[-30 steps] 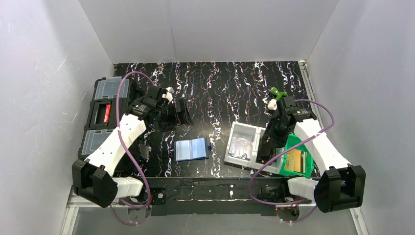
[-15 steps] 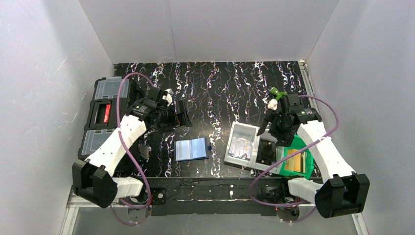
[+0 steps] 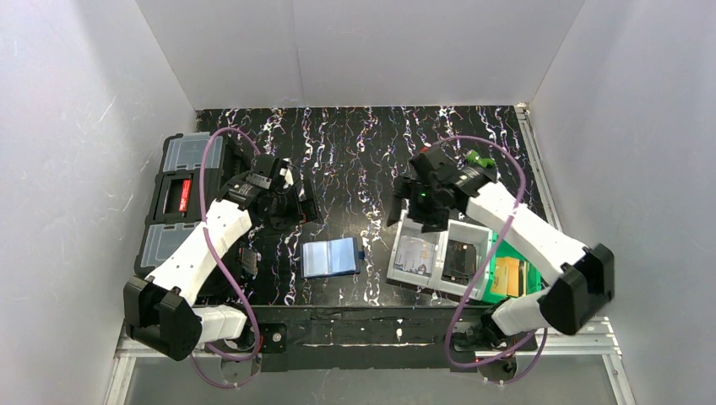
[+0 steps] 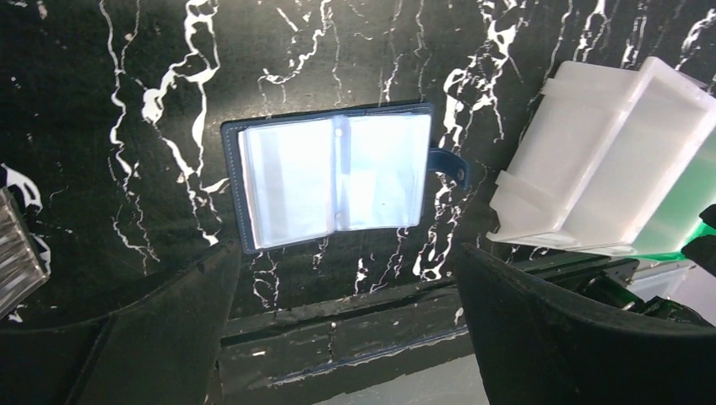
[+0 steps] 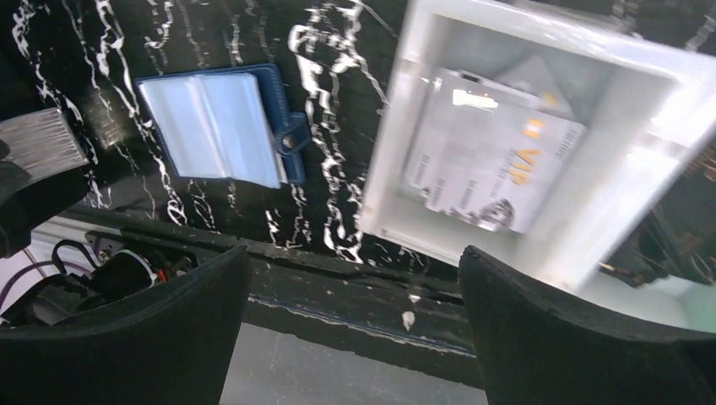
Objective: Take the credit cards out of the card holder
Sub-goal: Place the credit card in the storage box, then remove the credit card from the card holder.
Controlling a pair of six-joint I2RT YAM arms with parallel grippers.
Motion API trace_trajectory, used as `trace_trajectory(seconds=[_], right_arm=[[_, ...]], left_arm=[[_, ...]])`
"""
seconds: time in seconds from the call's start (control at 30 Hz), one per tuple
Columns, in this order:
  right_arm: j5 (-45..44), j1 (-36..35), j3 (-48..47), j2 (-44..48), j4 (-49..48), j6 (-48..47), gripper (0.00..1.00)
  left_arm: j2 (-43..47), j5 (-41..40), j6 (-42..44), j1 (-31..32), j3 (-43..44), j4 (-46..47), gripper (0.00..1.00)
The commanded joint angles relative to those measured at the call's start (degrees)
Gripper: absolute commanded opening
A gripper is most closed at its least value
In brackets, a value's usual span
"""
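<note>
My right pincer, spread wide, has swung leftward toward the navy folding card holder. I'd pin its cover using my left pincer, likewise spread.

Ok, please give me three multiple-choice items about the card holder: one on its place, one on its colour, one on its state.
1. Where does the card holder lie?
A on the table, left of the white tray; B inside that tray; C under that tray.
2. What colour is its cover?
A red; B green; C navy blue.
3. What is its state?
A shut; B open, clear sleeves facing up; C standing on edge.

Key: 1 A, bare table shows between it and the tray. 2 C, a navy edge frames the sleeves. 3 B, both pages lie flat in the left wrist view.
</note>
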State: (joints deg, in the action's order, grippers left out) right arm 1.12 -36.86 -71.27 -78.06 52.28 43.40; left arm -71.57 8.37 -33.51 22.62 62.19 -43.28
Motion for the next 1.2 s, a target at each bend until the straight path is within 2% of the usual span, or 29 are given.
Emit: trace_trajectory(seconds=[0.0,0.13,0.27,0.4,0.67,0.83,1.17], right_arm=[[-2.62,-5.48,-9.83,-7.58,0.12,0.60,0.98],[-1.59,-9.72,-15.67,-15.45,-0.64,-0.57,0.98],[-1.54,-13.13,-22.23,-23.49,-0.17,-1.83,0.98],[0.84,-15.69,-27.24,-30.12,-0.88,-2.31,0.98],[0.93,-19.22,-34.00,-40.62,-0.94,-2.37,0.87],[2.58,-20.09,-35.63,-44.27,-1.27,-2.42,0.73],[1.61,-22.61,-42.54,-51.19,1.32,-3.45,0.65]], left_arm=[[2.12,-3.19,-0.48,-1.06,-2.08,-3.19,0.98],[3.10,-2.92,-0.94,-3.06,-5.53,-2.10,0.98],[3.46,1.53,-1.44,-6.80,-10.26,0.72,0.98],[3.26,0.89,-1.15,-8.32,-12.24,1.35,0.98],[1.92,3.09,-1.75,-11.07,-15.28,3.74,0.98],[1.57,3.25,-2.16,-13.17,-16.58,4.20,0.98],[1.12,3.64,-3.82,-15.36,-17.03,5.24,0.98]])
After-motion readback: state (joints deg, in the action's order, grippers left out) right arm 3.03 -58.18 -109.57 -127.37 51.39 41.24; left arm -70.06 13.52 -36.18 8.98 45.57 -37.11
